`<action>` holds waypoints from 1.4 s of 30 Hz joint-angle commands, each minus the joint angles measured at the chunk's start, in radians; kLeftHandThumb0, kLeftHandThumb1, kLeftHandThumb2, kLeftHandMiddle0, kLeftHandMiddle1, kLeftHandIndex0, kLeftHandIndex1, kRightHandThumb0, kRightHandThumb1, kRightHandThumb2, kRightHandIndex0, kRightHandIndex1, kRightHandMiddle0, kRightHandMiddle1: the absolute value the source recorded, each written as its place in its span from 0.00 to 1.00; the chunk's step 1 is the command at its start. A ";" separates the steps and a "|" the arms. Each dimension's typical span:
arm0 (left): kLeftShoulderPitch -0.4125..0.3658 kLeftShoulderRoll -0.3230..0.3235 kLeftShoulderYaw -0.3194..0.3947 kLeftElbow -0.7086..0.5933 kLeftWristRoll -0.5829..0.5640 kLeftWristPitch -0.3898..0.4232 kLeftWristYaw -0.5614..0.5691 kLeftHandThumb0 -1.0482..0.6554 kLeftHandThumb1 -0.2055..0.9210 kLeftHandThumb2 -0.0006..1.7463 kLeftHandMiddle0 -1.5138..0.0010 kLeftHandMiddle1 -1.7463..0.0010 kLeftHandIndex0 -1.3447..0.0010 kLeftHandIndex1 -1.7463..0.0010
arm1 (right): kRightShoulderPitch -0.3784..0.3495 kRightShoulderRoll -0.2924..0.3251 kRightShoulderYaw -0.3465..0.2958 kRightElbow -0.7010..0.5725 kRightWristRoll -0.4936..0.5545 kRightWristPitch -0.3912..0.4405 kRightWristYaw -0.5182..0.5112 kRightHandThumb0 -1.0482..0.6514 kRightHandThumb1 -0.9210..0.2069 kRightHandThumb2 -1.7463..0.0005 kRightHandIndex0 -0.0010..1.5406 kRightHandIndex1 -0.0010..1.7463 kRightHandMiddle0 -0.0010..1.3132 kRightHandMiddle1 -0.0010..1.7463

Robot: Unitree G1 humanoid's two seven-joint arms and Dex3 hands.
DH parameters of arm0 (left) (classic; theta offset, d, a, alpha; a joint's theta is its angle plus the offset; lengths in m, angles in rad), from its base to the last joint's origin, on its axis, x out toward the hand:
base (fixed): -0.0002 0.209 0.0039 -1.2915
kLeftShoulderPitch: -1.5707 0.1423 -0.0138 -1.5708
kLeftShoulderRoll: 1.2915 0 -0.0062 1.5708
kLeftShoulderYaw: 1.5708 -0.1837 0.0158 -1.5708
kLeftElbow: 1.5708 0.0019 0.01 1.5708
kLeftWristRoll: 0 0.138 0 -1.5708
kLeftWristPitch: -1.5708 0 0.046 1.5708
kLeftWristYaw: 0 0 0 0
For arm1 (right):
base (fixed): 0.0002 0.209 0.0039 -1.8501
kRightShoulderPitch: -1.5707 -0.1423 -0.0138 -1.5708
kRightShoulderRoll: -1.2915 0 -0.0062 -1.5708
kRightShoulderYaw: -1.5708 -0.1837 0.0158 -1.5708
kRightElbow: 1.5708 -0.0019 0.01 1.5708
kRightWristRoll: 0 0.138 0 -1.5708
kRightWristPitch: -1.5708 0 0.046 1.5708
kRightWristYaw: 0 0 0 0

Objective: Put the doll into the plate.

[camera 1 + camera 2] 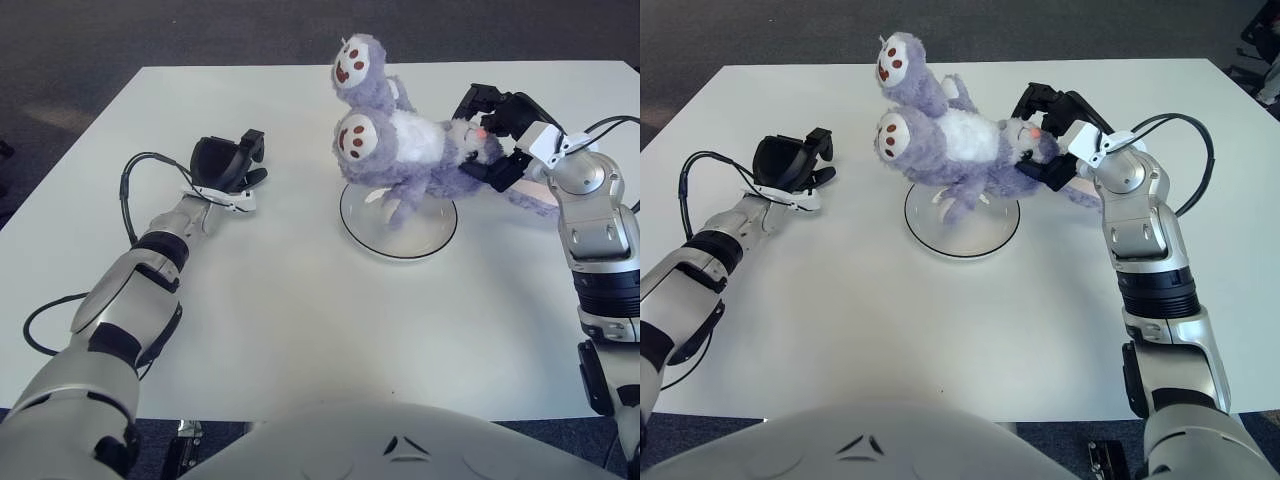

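Right hand (497, 135) grips the purple doll (395, 145) by its head, holding it tilted just above the glass plate (398, 232) on the desk (300, 320); lowering and release remain. Left hand (225, 165) is idle, fingers curled, left of the plate

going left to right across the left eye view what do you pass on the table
Left hand → plate with the doll held above it → right hand, gripping the doll at its head end.
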 commanded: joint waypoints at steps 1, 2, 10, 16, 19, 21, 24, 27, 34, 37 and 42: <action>0.102 -0.038 -0.052 0.052 0.034 0.006 -0.078 0.36 0.59 0.65 0.19 0.00 0.62 0.00 | 0.009 -0.017 -0.017 -0.018 0.022 -0.016 0.015 0.62 0.74 0.10 0.52 0.97 0.42 1.00; 0.102 -0.038 -0.052 0.052 0.034 0.008 -0.077 0.36 0.59 0.65 0.19 0.00 0.62 0.00 | 0.010 -0.017 -0.017 -0.017 0.023 -0.018 0.017 0.62 0.73 0.11 0.52 0.96 0.41 1.00; 0.101 -0.041 -0.055 0.052 0.033 0.009 -0.080 0.36 0.59 0.65 0.19 0.00 0.62 0.00 | 0.020 -0.018 -0.017 0.008 0.043 -0.070 0.021 0.61 0.70 0.12 0.49 0.99 0.39 1.00; 0.101 -0.041 -0.055 0.050 0.033 0.007 -0.081 0.36 0.59 0.65 0.19 0.00 0.62 0.00 | 0.029 -0.020 -0.016 0.023 0.040 -0.108 0.015 0.61 0.76 0.08 0.52 1.00 0.44 1.00; 0.101 -0.042 -0.056 0.048 0.034 0.008 -0.077 0.36 0.59 0.65 0.19 0.00 0.62 0.00 | 0.035 -0.025 -0.013 0.032 0.046 -0.112 0.031 0.61 0.76 0.08 0.51 1.00 0.44 1.00; 0.101 -0.042 -0.057 0.048 0.035 0.010 -0.076 0.36 0.59 0.65 0.19 0.00 0.63 0.00 | 0.038 -0.026 -0.015 0.036 0.052 -0.113 0.038 0.61 0.74 0.09 0.51 1.00 0.42 1.00; 0.100 -0.043 -0.058 0.047 0.036 0.011 -0.075 0.36 0.59 0.65 0.19 0.00 0.63 0.00 | 0.043 -0.025 -0.018 0.040 0.062 -0.114 0.048 0.61 0.75 0.09 0.52 0.99 0.43 1.00; 0.100 -0.043 -0.058 0.047 0.036 0.010 -0.074 0.36 0.59 0.65 0.19 0.00 0.63 0.00 | 0.047 -0.024 -0.020 0.045 0.073 -0.114 0.059 0.62 0.77 0.08 0.54 0.97 0.44 1.00; 0.100 -0.043 -0.059 0.047 0.036 0.005 -0.066 0.36 0.58 0.65 0.19 0.00 0.62 0.00 | 0.052 -0.028 -0.019 0.053 0.093 -0.119 0.082 0.61 0.81 0.06 0.57 0.96 0.46 1.00; 0.100 -0.043 -0.059 0.048 0.035 0.003 -0.070 0.36 0.58 0.65 0.19 0.00 0.62 0.00 | 0.054 -0.038 -0.013 0.058 0.087 -0.131 0.092 0.47 0.72 0.12 0.69 0.98 0.49 1.00; 0.100 -0.043 -0.059 0.049 0.036 0.001 -0.069 0.36 0.58 0.66 0.19 0.00 0.62 0.00 | 0.054 -0.046 -0.009 0.063 0.081 -0.142 0.103 0.34 0.64 0.17 0.79 1.00 0.52 1.00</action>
